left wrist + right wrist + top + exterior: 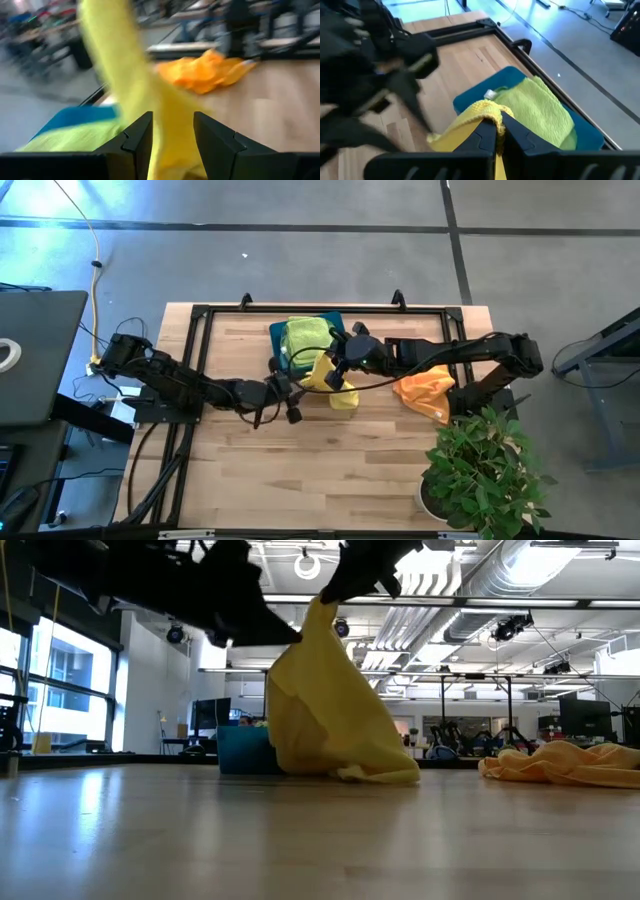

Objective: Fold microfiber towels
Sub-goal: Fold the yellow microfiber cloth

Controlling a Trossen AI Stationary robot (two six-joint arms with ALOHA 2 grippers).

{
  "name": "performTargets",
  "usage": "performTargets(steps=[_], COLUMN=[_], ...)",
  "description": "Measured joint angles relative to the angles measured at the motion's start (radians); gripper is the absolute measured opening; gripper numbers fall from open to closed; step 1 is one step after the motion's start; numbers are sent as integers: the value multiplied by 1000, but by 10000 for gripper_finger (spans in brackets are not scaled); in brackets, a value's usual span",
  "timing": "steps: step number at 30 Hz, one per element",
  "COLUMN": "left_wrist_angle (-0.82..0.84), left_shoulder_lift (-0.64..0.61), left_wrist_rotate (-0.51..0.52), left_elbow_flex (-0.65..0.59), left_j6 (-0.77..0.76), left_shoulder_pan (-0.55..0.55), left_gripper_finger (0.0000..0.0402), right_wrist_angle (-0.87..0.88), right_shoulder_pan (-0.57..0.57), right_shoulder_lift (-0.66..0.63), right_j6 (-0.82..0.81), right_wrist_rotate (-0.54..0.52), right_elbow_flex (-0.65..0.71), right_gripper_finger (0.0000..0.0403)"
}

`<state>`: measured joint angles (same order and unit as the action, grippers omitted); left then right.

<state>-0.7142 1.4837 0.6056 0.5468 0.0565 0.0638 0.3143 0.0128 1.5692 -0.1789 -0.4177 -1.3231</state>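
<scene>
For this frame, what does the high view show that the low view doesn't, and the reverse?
Only the high view shows the lime green towel in the teal bin, the potted plant, and which arm is which: the right gripper is shut on the yellow towel, with the left gripper beside it.

Only the low view shows the yellow towel hanging lifted from a pinched corner, its lower edge resting on the table.

Both show the yellow towel and the crumpled orange towel lying on the table.
</scene>
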Motion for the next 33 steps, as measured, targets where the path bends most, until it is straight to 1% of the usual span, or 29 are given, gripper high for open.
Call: performTargets(steps=[3,5,7,9,12,15,19,21,24,26,28,30,31,33], left_wrist_angle=[55,71,76,90,161,253,365,400,420,412,372,305,265,182], left_shoulder_lift=[0,0,0,0,0,0,0,0,0,0,0,0,0,0], left_wrist_rotate=[113,156,151,113,86,130,204,213,174,100,-13,-120,-148,-165], left_elbow_flex=[0,0,0,0,0,0,-1,-2,-2,-2,-2,-1,-2,-1], left_j6=[-73,-91,-107,-134,-201,-271,-403,-449,-495,-517,-515,-488,-469,-412], left_shoulder_pan=[-11,-12,-12,-12,-12,-17,-19,-19,-12,-4,14,34,48,77], left_gripper_finger=[129,125,119,110,92,71,48,39,27,21,17,15,16,23], right_wrist_angle=[-11,-10,-11,-12,-28,-53,-64,-58,-53,-48,-38,-36,-22,-6], right_shoulder_pan=[-2,-2,-2,-2,-2,-5,-15,-23,-38,-47,-50,-49,-49,-46], right_shoulder_lift=[0,0,0,-2,-9,-23,-49,-65,-92,-110,-126,-130,-131,-131], right_j6=[8,18,30,31,75,125,136,145,178,187,187,187,185,158], right_wrist_rotate=[7,11,12,15,16,39,129,176,233,228,196,137,106,49], right_elbow_flex=[0,0,0,0,0,0,0,0,0,0,0,0,0,0], right_gripper_finger=[3,3,3,3,3,3,3,3,3,3,3,3,3,3])
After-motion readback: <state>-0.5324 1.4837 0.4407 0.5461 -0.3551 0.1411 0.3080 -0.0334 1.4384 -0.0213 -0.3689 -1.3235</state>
